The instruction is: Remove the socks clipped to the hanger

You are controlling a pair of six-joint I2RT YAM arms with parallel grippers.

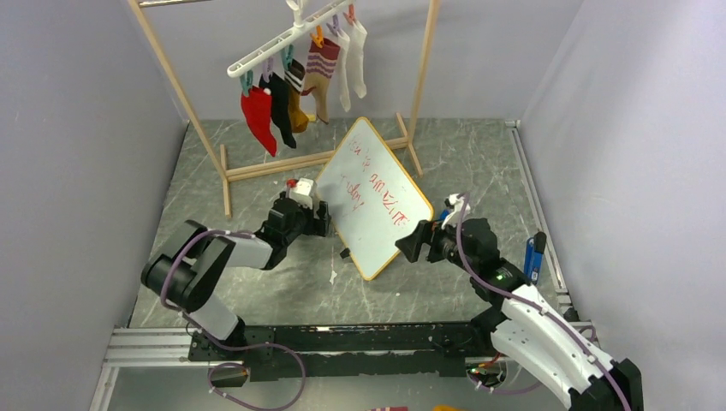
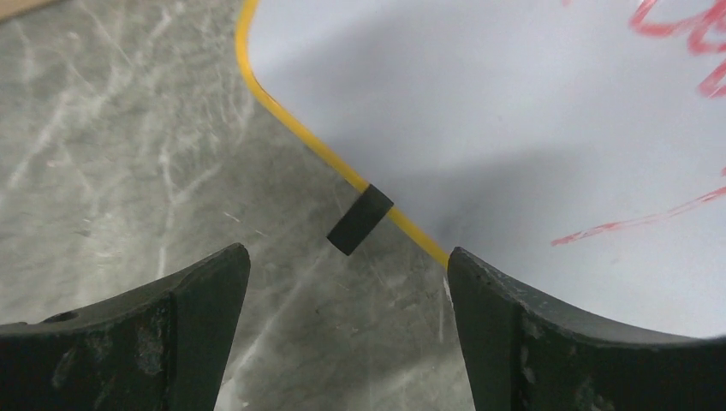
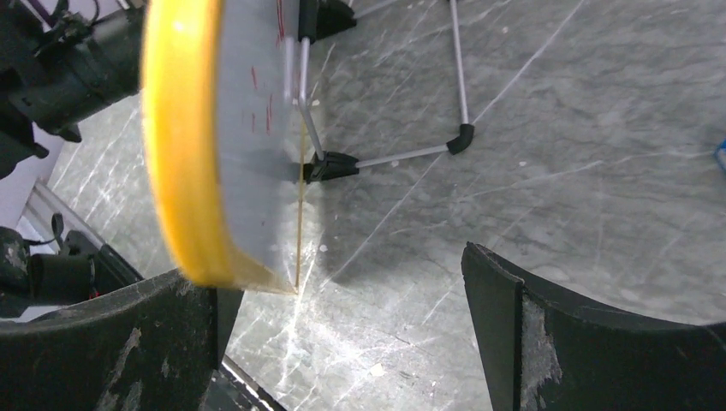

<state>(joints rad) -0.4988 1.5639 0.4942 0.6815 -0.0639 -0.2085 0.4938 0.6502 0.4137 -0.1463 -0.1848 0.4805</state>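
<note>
Top external view | socks (image 1: 295, 90) hang from hanger (image 1: 278, 47), bar slanting far-right, beyond whiteboard (image 1: 372, 197) | left gripper (image 1: 322, 220) nearer, spread wide | right gripper (image 1: 407, 245) spread too, nothing pinched

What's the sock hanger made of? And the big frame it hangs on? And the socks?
The hanger looks like white plastic: it is smooth, moulded and a little shiny. The rack frame looks like bare wood, made of pale tan, matte sticks. The socks look like soft knitted cloth and droop limply, but which fibre cannot be told.
</note>
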